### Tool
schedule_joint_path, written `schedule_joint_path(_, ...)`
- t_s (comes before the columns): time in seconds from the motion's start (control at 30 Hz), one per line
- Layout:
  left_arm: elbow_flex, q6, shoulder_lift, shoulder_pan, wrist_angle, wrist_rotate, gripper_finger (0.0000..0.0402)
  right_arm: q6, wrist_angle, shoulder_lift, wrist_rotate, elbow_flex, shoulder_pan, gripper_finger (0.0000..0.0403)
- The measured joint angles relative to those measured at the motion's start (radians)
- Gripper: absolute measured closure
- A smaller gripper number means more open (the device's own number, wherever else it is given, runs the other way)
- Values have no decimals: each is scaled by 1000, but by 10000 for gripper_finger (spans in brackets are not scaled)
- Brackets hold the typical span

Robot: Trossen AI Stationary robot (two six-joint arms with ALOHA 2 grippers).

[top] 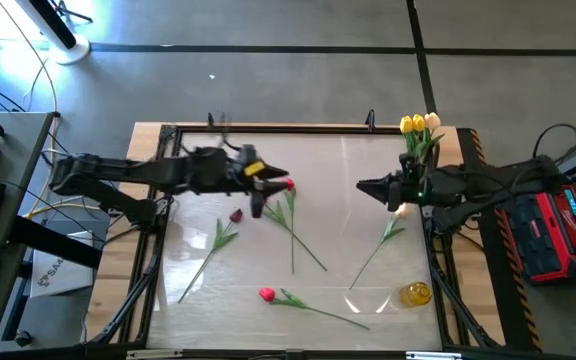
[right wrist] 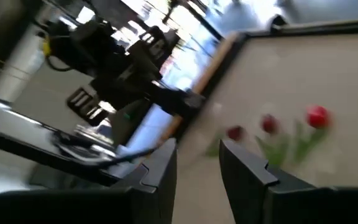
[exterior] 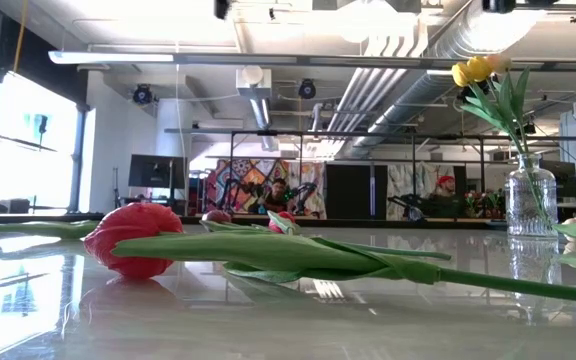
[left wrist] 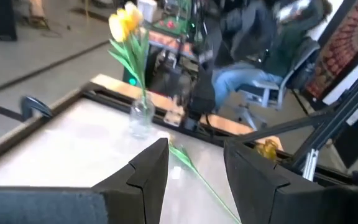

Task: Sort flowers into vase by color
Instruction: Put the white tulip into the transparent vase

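We take the glass vase (top: 420, 160) at the table's (top: 348, 180) far right corner as our landmark. It stands upright and holds 2 or 3 yellow tulips (top: 418, 124); in the low view the vase (exterior: 531, 196) is clear ribbed glass with the yellow heads (exterior: 475, 70) above it.

The right gripper (top: 370, 187) hovers just beside the vase, toward the table's middle. In its own wrist view its 2 fingers (right wrist: 160, 168) stand apart with nothing between them.

The left gripper (top: 268, 190) hangs well away from the vase, over the left half of the table. Its fingers (left wrist: 151, 168) are likewise parted and empty in its wrist view, which looks across at the vase (left wrist: 141, 116).

A red tulip (top: 288, 186) lies just beside the left gripper, its stem running toward the near edge. A dark maroon tulip (top: 235, 215) lies farther from the vase, beside a loose green stem. Another pink-red tulip (top: 267, 294) lies near the front edge, well apart from the vase; it fills the low view's foreground (exterior: 133, 238). A pale tulip (top: 402, 209) lies close under the right gripper, near the vase. A yellow object (top: 416, 293) sits at the front right corner; we cannot tell what it is.
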Motion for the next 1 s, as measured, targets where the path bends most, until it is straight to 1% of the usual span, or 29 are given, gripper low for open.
schedule_joint_path(0.17,0,-50,133,0,132,48,257,91,-324,84,-10,183,0,293)
schedule_joint_path(0.3,0,-111,220,0,207,51,257,152,-499,141,-32,276,1,293)
schedule_joint_path(0.43,0,-156,302,-3,281,89,257,217,-633,179,-57,334,1,293)
schedule_joint_path(0.6,0,-190,400,-22,382,107,257,272,-699,206,-130,349,3,293)
schedule_joint_path(0.73,13,-193,509,-29,504,78,257,303,-737,225,-149,349,20,293)
schedule_joint_path(0.87,105,-200,640,-28,534,80,257,352,-783,236,-162,349,39,293)
schedule_joint_path(1.0,226,-147,767,-42,537,79,256,385,-814,235,-169,349,64,293)
